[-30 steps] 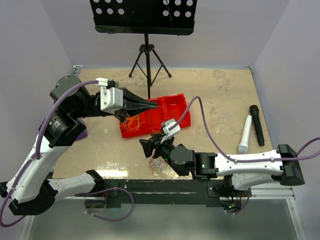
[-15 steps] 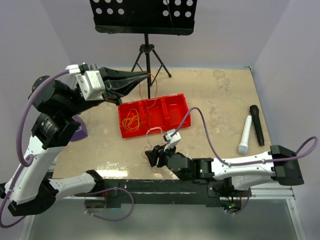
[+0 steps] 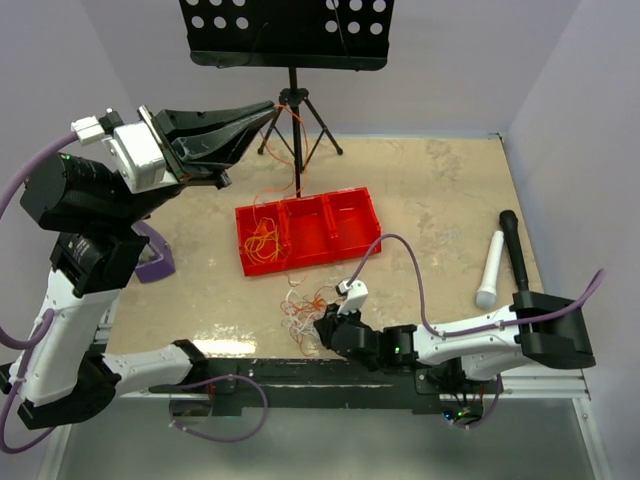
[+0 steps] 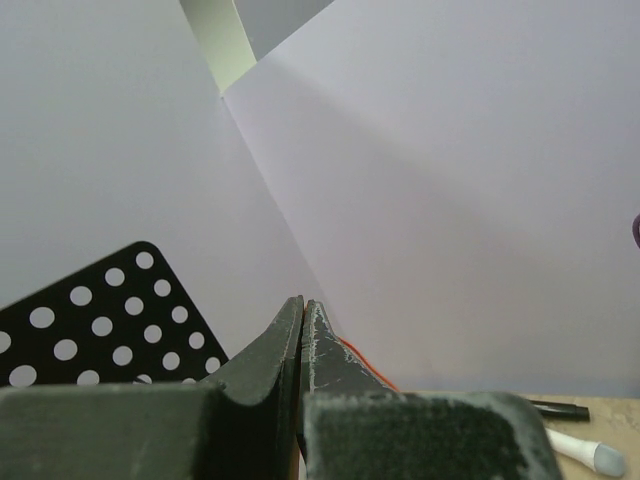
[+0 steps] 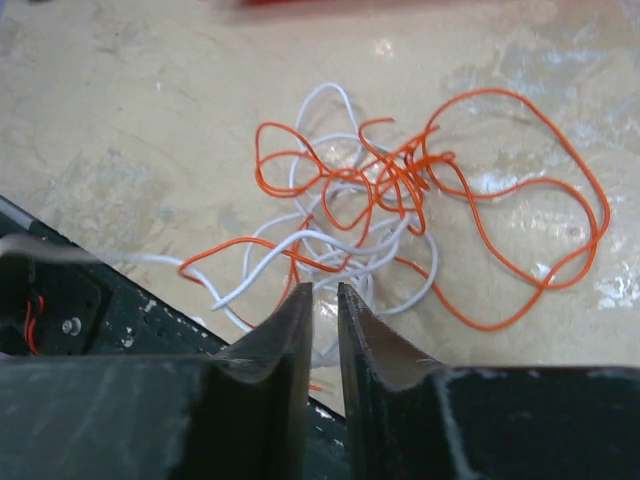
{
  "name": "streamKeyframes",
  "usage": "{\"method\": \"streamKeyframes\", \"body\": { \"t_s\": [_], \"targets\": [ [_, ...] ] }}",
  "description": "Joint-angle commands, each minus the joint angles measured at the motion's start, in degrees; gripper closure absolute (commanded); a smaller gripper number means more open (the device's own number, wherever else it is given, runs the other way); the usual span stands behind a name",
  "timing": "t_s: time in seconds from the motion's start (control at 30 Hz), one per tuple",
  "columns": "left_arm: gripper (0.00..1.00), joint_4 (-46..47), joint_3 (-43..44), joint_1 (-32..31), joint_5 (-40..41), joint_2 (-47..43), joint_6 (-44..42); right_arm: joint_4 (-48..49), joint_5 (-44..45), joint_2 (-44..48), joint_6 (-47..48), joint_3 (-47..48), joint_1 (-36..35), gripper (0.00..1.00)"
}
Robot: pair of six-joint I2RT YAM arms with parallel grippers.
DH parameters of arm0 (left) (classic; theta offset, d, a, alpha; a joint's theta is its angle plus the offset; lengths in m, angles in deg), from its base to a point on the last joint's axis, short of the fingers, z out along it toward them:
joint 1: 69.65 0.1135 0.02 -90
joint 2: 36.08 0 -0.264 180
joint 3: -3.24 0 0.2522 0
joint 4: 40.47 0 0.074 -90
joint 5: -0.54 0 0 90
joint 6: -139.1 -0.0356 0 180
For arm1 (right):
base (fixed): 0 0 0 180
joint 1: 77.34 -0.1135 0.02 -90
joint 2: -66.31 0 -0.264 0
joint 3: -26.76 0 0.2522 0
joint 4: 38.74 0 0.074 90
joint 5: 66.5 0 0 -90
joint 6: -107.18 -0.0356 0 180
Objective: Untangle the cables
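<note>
Up high at the left, the left gripper (image 3: 272, 106) hangs in the air in front of the black music stand (image 3: 285, 30), its jaws pressed tight together. An orange strand (image 3: 291, 112) comes away from the tips and drops down along the stand's pole toward the red tray (image 3: 340, 226); the left wrist view shows the same orange strand (image 4: 358, 355) slipping out just beside the closed fingers (image 4: 285, 335), so the grip looks to be on it. A small bundle of yellow-orange wire (image 3: 262, 240) lies in the tray's left compartment. Most of the cables (image 3: 303, 305) lie as a loose clump of white and orange loops on the table (image 3: 440, 190), between the tray and the near edge. The right gripper (image 3: 322, 325) sits low at that near edge, touching or just beside the clump. From its wrist camera the right gripper (image 5: 325, 290) shows a narrow slot between the jaws, pointed at the cables (image 5: 370, 190); whether any strand sits inside the slot cannot be told. Well apart to the right lie a white microphone (image 3: 490, 270) and a black microphone (image 3: 514, 250), side by side
</note>
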Motion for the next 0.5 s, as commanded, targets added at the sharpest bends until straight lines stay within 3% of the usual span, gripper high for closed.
{"method": "streamKeyframes", "body": {
  "t_s": [0.0,0.27,0.37,0.47],
  "targets": [
    [1.00,1.8,3.4,0.2,1.0,0.9,0.5,-0.9,-0.7,-0.6,-7.0,-1.1,-0.4,0.82],
    [1.00,3.3,0.0,0.2,2.5,0.2,-1.4,-8.0,1.9,3.8,-9.5,-0.4,-0.9,0.85],
    [1.00,2.3,-2.9,0.2,2.5,-0.2,-2.9,-12.2,4.3,8.1,-9.2,1.6,-0.9,0.80],
    [1.00,2.0,-11.6,0.2,3.6,-2.5,-5.1,-16.4,7.7,13.5,-6.1,5.6,-0.9,0.70]
  ]
}}
